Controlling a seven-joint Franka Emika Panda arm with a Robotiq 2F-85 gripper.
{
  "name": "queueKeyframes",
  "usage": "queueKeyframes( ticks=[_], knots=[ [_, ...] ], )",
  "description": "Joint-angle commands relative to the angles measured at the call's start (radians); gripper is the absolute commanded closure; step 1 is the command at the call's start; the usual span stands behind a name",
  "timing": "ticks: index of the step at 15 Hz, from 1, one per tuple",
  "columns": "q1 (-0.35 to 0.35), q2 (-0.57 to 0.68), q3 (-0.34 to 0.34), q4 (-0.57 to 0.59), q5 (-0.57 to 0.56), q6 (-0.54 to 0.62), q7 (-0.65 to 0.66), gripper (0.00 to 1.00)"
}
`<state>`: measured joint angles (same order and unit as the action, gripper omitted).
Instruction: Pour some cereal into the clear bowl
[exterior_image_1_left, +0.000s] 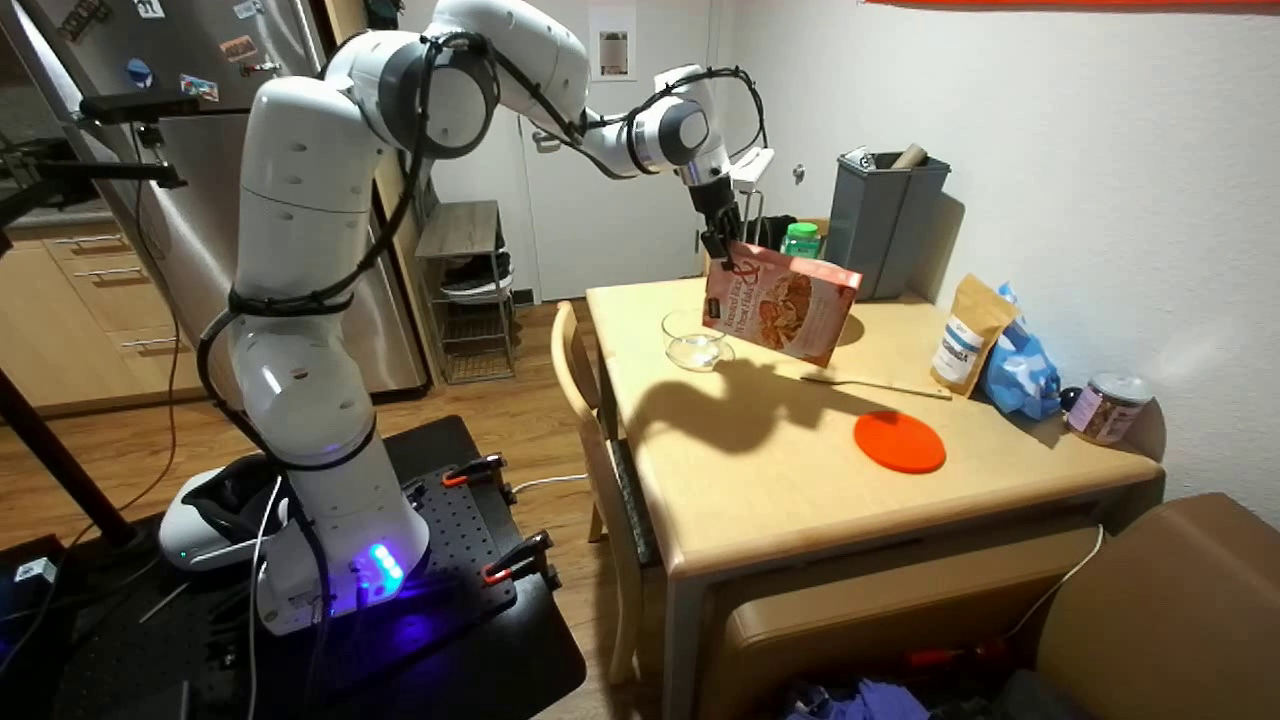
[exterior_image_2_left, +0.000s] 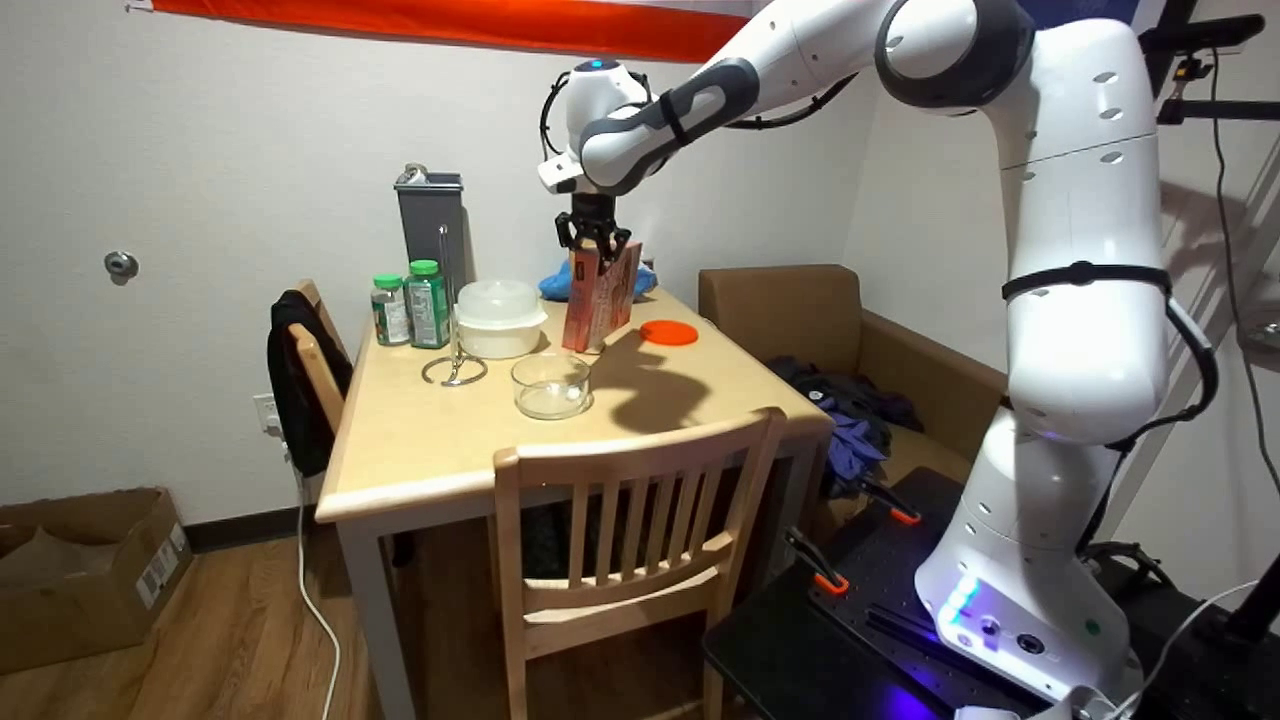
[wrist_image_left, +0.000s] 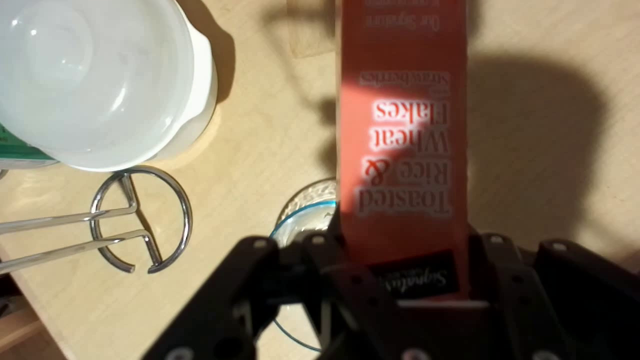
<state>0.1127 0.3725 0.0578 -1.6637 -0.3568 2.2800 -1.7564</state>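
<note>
The cereal box (exterior_image_1_left: 785, 303), reddish-pink and tall, is held tilted over the table, its long side slanting down away from the gripper. It also shows in an exterior view (exterior_image_2_left: 604, 298) and in the wrist view (wrist_image_left: 404, 125). My gripper (exterior_image_1_left: 722, 248) is shut on one end of the box, a finger on each side of it, as the wrist view (wrist_image_left: 405, 250) shows. The clear bowl (exterior_image_1_left: 694, 348) stands upright on the table beside the box, well lower than the gripper's end of it. It also shows in an exterior view (exterior_image_2_left: 550, 390); in the wrist view (wrist_image_left: 302, 220) box and fingers partly hide it.
A metal stand (exterior_image_2_left: 455, 360), white lidded bowl (exterior_image_2_left: 500, 325) and green-capped bottles (exterior_image_2_left: 428, 305) are near the clear bowl. An orange disc (exterior_image_1_left: 899, 441), thin utensil (exterior_image_1_left: 880, 386), brown pouch (exterior_image_1_left: 972, 335), blue bag (exterior_image_1_left: 1020, 370) and jar (exterior_image_1_left: 1108, 408) also lie on the table. A chair (exterior_image_2_left: 640, 455) stands at one edge.
</note>
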Motion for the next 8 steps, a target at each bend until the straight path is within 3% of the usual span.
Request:
queueKeyframes(
  ticks=[1,8],
  knots=[
    [0.004,-0.061,0.007,-0.068,-0.042,0.037,0.045,0.82],
    [-0.037,-0.086,0.019,-0.020,0.055,0.006,0.068,0.82]
  ],
)
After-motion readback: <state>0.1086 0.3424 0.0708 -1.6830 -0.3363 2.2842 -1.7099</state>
